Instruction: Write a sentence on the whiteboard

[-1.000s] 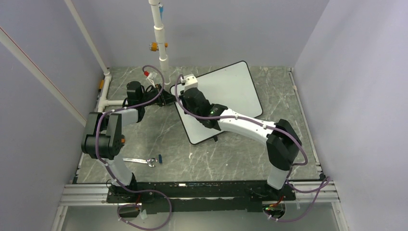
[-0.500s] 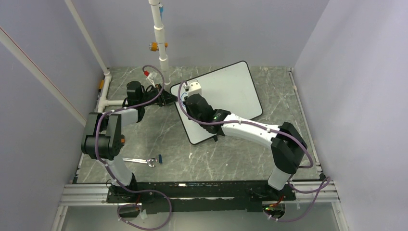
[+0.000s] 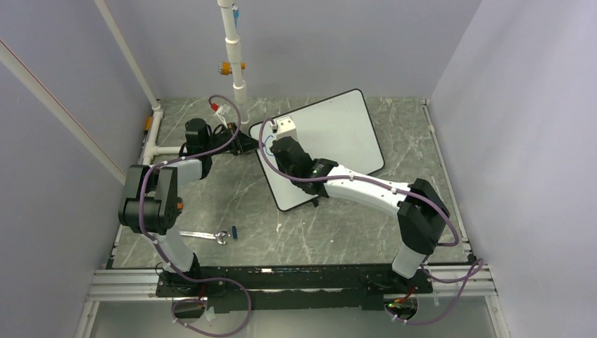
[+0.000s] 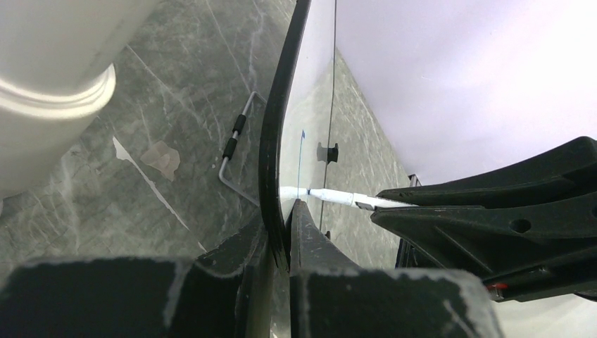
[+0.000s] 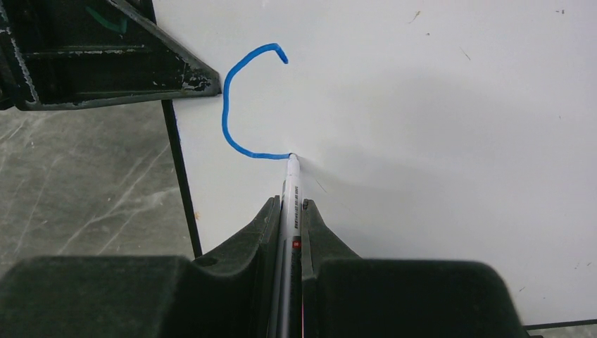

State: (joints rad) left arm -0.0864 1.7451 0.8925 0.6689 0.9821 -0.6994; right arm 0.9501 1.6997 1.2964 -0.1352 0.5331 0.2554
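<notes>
Grey table (image 3: 338, 232): left fingers (image 4: 338, 296) clamp the whiteboard (image 5: 436, 105) rim, right fingers (image 5: 239, 282) grip the marker (image 5: 291, 190); we should press evenly.

White links (image 3: 359, 184), black joints (image 3: 421, 211), purple cables (image 3: 211, 151); left hand (image 4: 281, 246), right hand (image 5: 288, 211) matte black.

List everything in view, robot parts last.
whiteboard: 1, white, black frame, far centre of table
blue stroke: 1, curved, on the whiteboard near its clamped edge
marker: 1, white barrel, tip at the stroke's end
silver tool: 1, near left of table
small blue piece: 1, beside the silver tool
pipe post: 1, white, far edge
table: 1, grey marble
left gripper: black, shut on the whiteboard's edge
right gripper: black, shut on the marker
</notes>
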